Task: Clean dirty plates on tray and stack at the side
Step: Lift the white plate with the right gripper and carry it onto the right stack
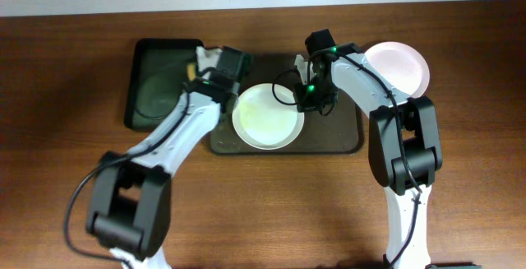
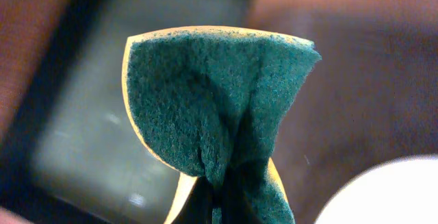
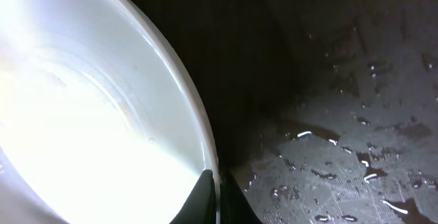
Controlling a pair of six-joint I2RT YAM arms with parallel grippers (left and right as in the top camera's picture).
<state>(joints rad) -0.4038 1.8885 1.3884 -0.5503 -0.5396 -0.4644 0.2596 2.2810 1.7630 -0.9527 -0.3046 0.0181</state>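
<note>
1. Plates: we count two from overhead.
   - The first plate (image 1: 265, 119) is round and white with a faint yellowish tint. It lies on the left half of the tray (image 1: 333, 137).
   - The second plate (image 1: 401, 67) is pinkish-white and sits on the table (image 1: 74, 146), just off the tray's upper right corner. We cannot tell whether more than one plate lies there.
2. Tray: one, dark brown with rounded corners. In the right wrist view its surface is wet and scattered with water drops (image 3: 356, 148).
3. Bin (image 1: 156, 88): one, black-green, on the table touching or just beside the tray's left edge.
4. Sponge (image 2: 219, 101): one, with a green scouring face and a yellow edge. It is folded and stands up out of the left gripper.
5. Left gripper (image 1: 205, 65): one, pressed together on the lower end of the sponge. It is held above the bin's right edge, near the first plate.
6. Right gripper (image 3: 217, 198): one. Its fingers pinch the right rim of the first plate, one inside the rim and one outside.
</note>
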